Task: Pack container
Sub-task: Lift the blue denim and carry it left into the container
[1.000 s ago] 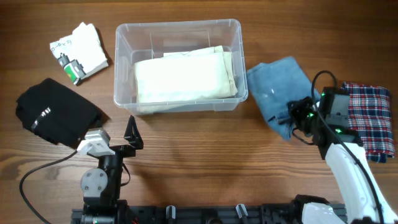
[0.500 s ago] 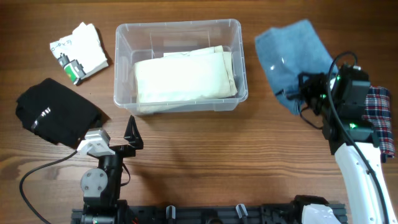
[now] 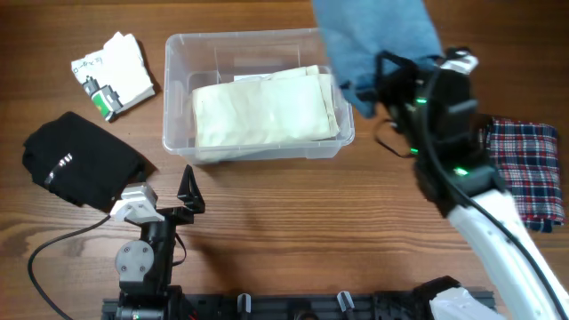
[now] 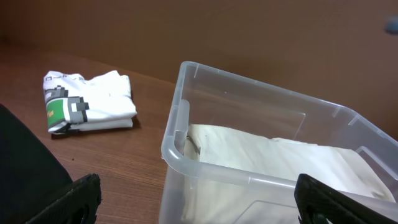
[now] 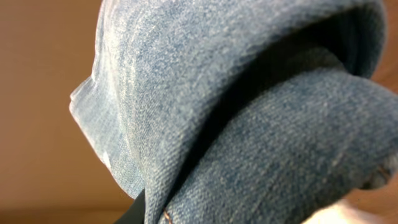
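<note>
I see the container (image 3: pixel 253 36), a clear round-cornered plastic bin, sitting upright on the desk (image 3: pixel 293 204), folded cream cloth (image 3: pixel 265 109) lying inside

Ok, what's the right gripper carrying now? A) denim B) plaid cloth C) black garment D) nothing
A: the denim hangs from the right gripper over the container's right edge, while the plaid cloth and black garment lie apart from it.

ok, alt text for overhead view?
The right gripper holds blue denim above the right end of a clear bin containing cream fabric. The left gripper is open; black cloth, white shirt and plaid cloth lie on the table.
</note>
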Motion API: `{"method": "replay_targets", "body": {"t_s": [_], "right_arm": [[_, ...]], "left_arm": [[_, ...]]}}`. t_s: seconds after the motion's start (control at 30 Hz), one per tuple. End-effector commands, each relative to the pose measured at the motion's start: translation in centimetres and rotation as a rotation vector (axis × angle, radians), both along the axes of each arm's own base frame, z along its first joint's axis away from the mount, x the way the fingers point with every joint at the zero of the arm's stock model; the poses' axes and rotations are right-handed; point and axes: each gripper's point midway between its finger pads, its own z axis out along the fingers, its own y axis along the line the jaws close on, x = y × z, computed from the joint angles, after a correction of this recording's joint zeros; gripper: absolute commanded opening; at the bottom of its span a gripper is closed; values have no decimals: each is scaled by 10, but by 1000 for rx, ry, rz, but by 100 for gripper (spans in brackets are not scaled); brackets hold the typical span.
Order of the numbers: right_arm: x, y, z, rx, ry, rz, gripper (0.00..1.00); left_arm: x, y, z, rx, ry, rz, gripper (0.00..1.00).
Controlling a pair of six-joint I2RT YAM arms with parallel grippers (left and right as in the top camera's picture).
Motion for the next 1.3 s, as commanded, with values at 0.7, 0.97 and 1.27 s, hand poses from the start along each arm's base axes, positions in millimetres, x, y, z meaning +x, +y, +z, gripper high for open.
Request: {"method": "replay_targets", "body": {"t_s": [0.7,0.97,1.27], "right_arm": [[41,110,-104,303,255,-99,4],[25,98,-134,220,372,-138,4],[19,108,-134,231,378,-122,4]], "left_arm": [[0,0,-2,23,3,-4,100],[0,0,-2,23,3,-4,100],[0,0,-2,23,3,-4,100]]}}
